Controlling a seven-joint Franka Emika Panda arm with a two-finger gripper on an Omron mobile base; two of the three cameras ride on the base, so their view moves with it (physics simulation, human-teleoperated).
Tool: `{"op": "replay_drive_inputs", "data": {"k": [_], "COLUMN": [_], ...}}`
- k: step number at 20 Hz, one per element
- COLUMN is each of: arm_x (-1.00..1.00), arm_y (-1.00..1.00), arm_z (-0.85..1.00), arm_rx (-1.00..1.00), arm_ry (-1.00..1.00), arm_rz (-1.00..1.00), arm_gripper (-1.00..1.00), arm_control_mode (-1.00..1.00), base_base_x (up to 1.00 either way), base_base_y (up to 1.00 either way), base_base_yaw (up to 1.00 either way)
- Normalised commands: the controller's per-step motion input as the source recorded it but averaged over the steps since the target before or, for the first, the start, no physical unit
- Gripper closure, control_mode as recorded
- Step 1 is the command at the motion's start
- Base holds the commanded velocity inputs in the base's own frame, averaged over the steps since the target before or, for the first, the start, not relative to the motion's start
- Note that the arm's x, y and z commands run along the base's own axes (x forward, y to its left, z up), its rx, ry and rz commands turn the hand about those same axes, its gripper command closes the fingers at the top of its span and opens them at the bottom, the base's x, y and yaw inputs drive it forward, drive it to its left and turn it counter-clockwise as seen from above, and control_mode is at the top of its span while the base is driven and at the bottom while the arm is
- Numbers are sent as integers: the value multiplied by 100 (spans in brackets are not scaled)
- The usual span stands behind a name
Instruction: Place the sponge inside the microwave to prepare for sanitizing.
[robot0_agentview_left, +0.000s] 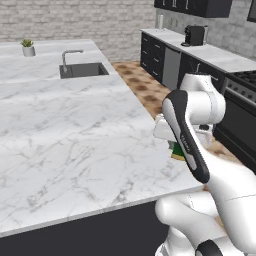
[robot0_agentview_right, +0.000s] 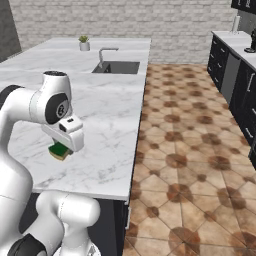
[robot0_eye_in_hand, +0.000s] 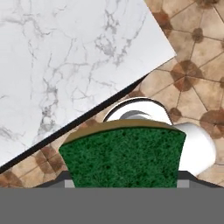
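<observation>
My gripper is shut on the sponge, whose green face looks at the hand camera with a thin yellow layer along its top edge. The sponge hangs just above the near right corner of the marble island, over its edge and the tiled floor. In the right base view the sponge shows green over yellow under the white hand, with the gripper closed around it. In the left base view the sponge peeks out beside my forearm. The microwave is out of view.
The island carries a sink with a faucet and a small potted plant at its far end. A dark cabinet run with a coffee machine and a stove lines the right wall across the tiled floor.
</observation>
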Motion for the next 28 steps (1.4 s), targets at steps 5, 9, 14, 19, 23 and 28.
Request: {"op": "replay_drive_inputs", "data": {"k": [5, 9, 14, 19, 23, 28], "arm_x": [-12, -8, -12, -3, 0, 0], "arm_y": [5, 1, 0, 0, 0, 0], "arm_z": [17, 14, 4, 0, 0, 0], "arm_rx": [-4, -1, 0, 0, 0, 0], "arm_ry": [-3, 0, -2, 0, 0, 0], "arm_rz": [23, 14, 1, 0, 0, 0], "arm_gripper": [100, 100, 100, 100, 100, 100], "arm_control_mode": [-100, -100, -100, -100, -100, -100], "base_base_x": [0, 0, 0, 0, 0, 0], "base_base_y": [0, 0, 0, 0, 0, 0], "base_base_yaw": [0, 0, 0, 0, 0, 0]}}
